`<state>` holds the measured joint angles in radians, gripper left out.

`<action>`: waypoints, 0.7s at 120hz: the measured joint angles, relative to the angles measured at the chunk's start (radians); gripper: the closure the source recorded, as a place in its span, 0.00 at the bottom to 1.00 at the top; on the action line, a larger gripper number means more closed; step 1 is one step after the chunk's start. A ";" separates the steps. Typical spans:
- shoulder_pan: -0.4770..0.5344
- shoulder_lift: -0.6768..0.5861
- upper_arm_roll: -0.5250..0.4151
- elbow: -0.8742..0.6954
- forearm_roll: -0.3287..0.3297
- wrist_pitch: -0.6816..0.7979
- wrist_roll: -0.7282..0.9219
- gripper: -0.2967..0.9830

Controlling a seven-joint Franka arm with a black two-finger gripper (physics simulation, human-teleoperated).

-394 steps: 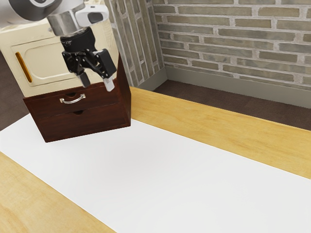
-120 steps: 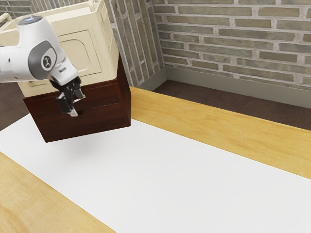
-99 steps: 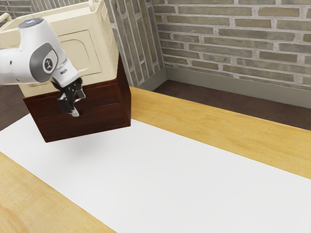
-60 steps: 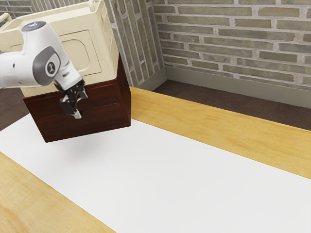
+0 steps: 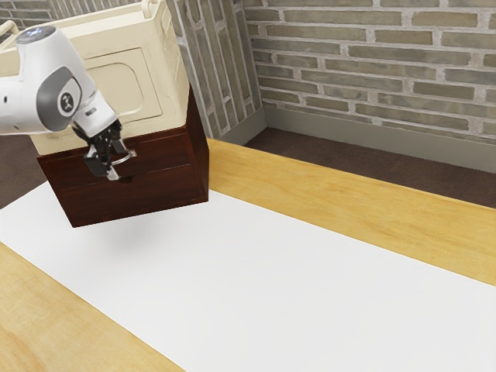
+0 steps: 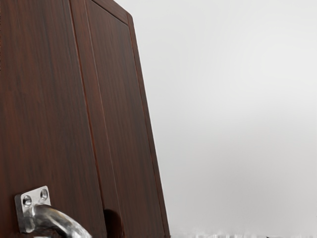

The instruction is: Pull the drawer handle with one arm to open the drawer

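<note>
My gripper [image 5: 117, 162] is at the front of the upper drawer [image 5: 164, 153] of the dark reddish-brown cabinet, its two fingers apart. The curved silver handle [image 5: 129, 157] shows beside and between the fingertips, partly covered by the hand; whether either finger touches it I cannot tell. In the wrist view, one screwed end of the handle [image 6: 62, 220] stands out from the wooden drawer front [image 6: 42, 109], close under the hand. The upper drawer looks flush with the cabinet, with a thin seam above the lower drawer [image 5: 159, 191].
A cream box-like unit [image 5: 147, 70] rests on the cabinet. Around the cabinet's base lies a white sheet [image 5: 256, 271] on the wooden table [image 5: 325, 209]. A brick wall [image 5: 372, 70] stands behind.
From high beside the cream unit, my hand has come down to the handle and turned. Over the last half second it shifted slightly toward the exterior view's left, uncovering more of the handle.
</note>
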<state>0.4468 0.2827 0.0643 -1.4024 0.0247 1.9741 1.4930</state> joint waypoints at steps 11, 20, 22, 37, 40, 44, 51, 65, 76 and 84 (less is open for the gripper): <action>0.001 0.001 0.008 -0.001 -0.001 -0.002 -0.009 0.33; 0.001 0.001 0.015 -0.005 -0.002 -0.005 -0.016 0.34; 0.001 0.002 0.016 -0.007 -0.003 -0.005 -0.017 0.33; 0.001 0.004 0.018 -0.021 -0.005 -0.007 -0.026 0.33; 0.002 0.005 0.018 -0.023 -0.005 -0.007 -0.028 0.32; 0.002 0.005 0.018 -0.025 -0.006 -0.007 -0.030 0.32; 0.003 0.005 0.018 -0.028 -0.007 -0.007 -0.035 0.31; 0.003 0.001 0.019 -0.036 -0.019 -0.011 -0.048 0.31; 0.002 -0.006 0.019 -0.043 -0.026 -0.019 -0.059 0.31; 0.000 -0.018 0.018 -0.059 -0.030 -0.026 -0.068 0.31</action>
<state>0.4471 0.2646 0.0825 -1.4616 -0.0051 1.9485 1.4247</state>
